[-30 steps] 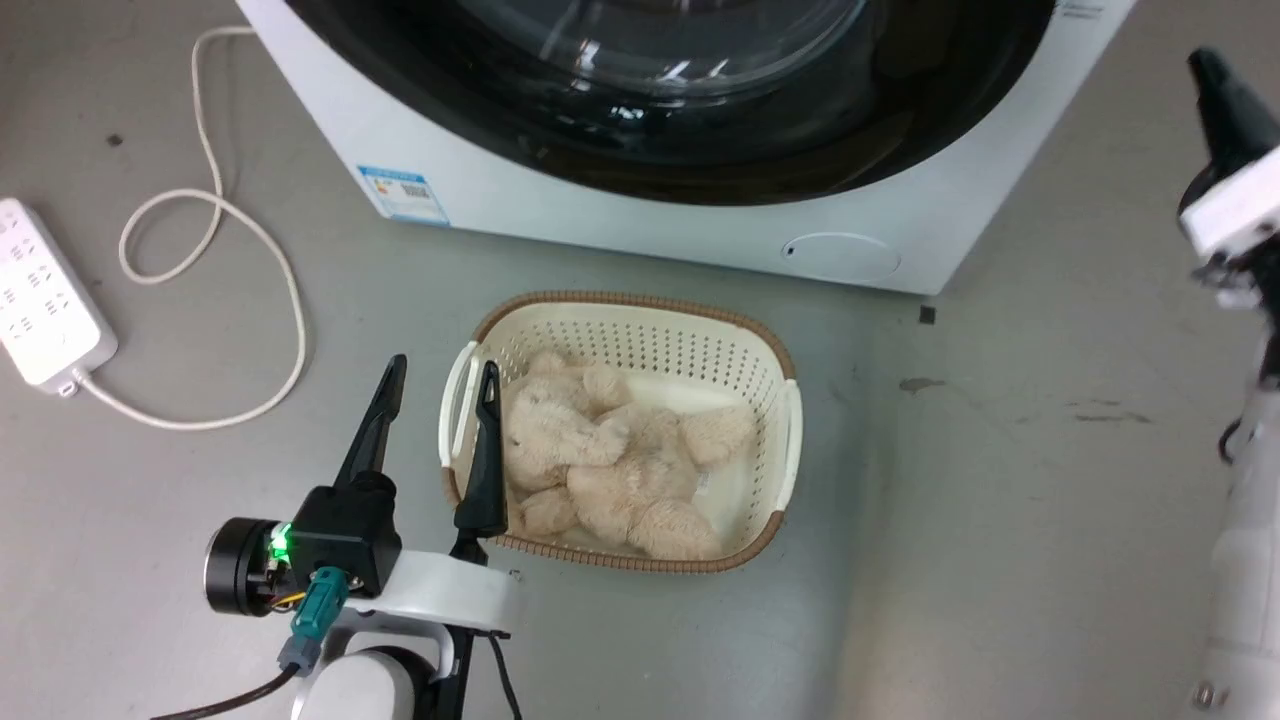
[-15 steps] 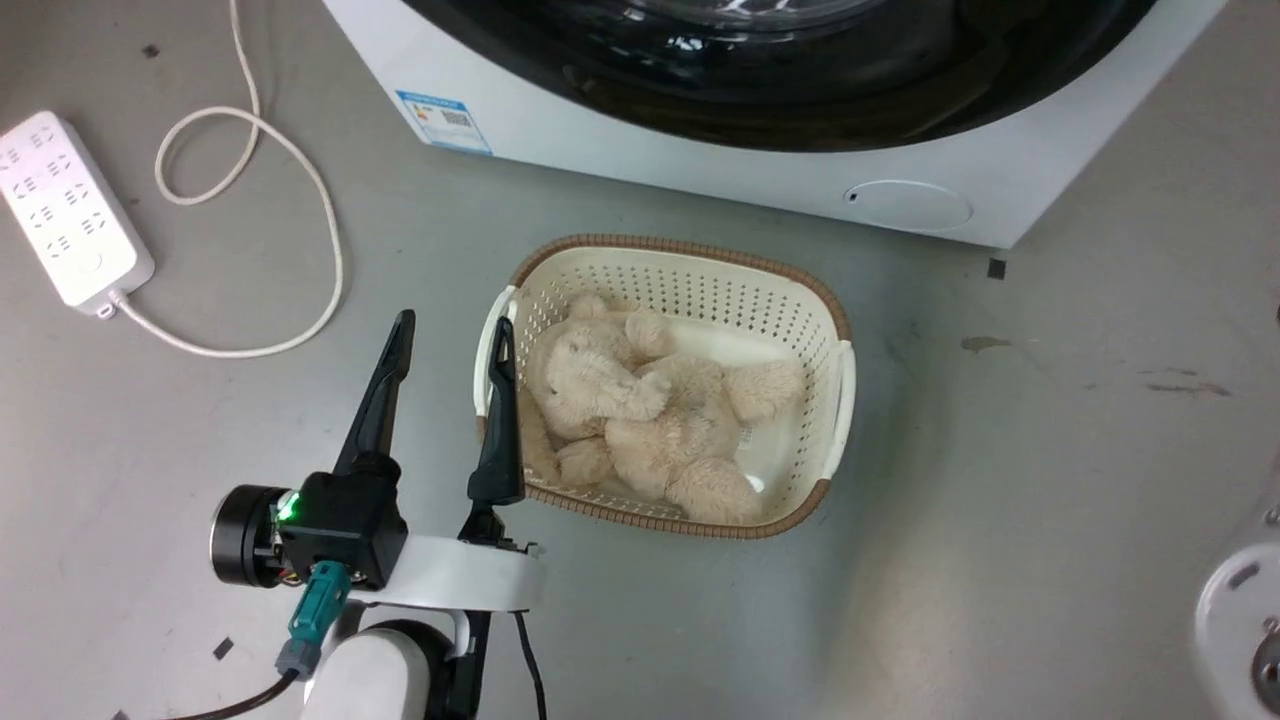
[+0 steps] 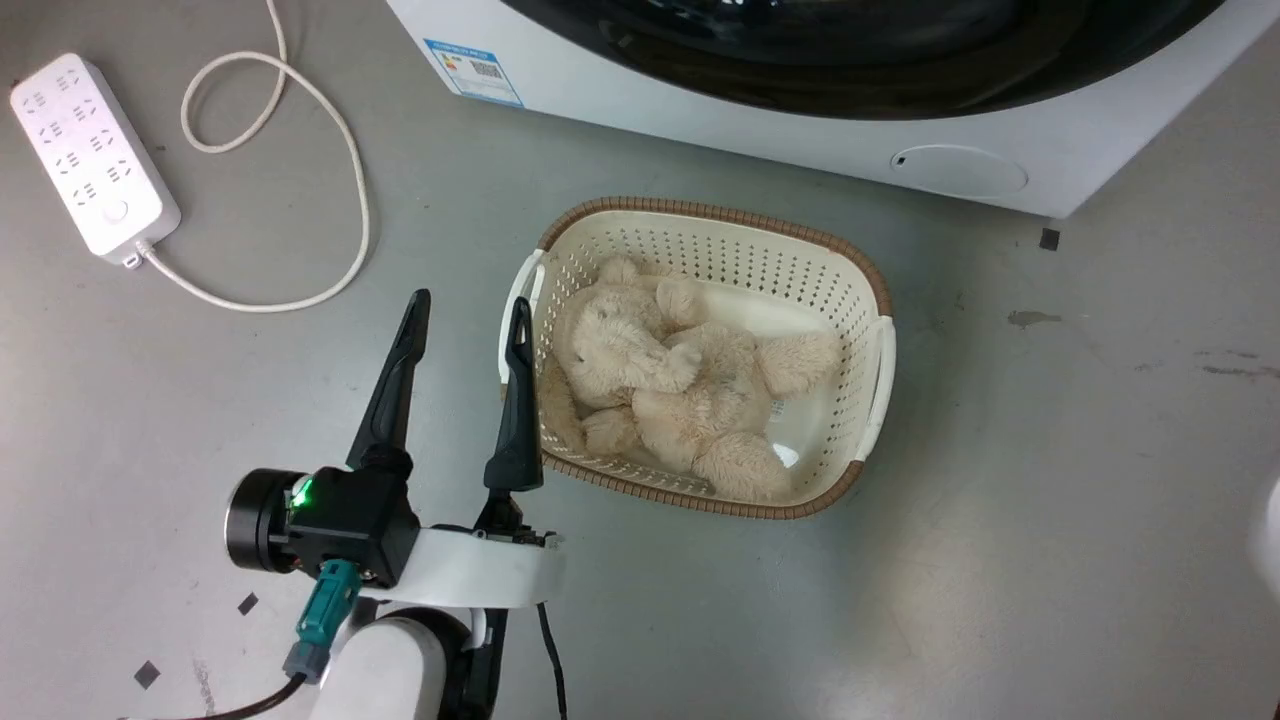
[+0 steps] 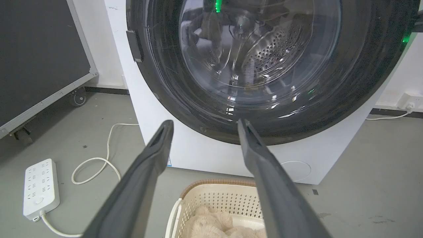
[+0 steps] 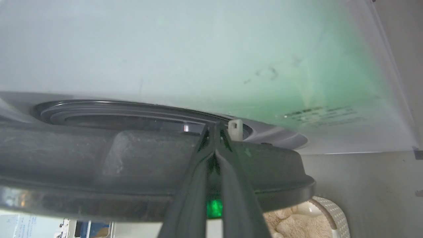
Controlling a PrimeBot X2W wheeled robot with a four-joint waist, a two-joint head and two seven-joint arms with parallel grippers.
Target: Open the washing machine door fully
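Observation:
The washing machine door [image 4: 363, 82] is a glossy black disc with a bulging glass centre on the white machine [image 4: 198, 155]; its lower arc [image 3: 850, 70] runs along the head view's top. My right gripper [image 5: 214, 127] is shut, its tips tucked behind the door's dark rim [image 5: 99, 158] beside a small white latch [image 5: 235, 127], and a narrow gap shows between the rim and the machine front [image 5: 198, 49]. My left gripper [image 3: 470, 300] stands open and holds nothing, well above the floor, its fingers [image 4: 148, 165] pointing at the door.
A cream basket [image 3: 720, 212] holding a beige plush bear [image 3: 680, 390] sits on the floor just before the machine. A white power strip [image 3: 95, 155] and its looped cord [image 3: 355, 200] lie to the left. A black wheeled panel [image 4: 39, 49] stands left of the machine.
The head camera has shifted, so the machine, basket and power strip slid up and right in the picture. My right arm has slipped off that view's right edge. The left gripper stays open.

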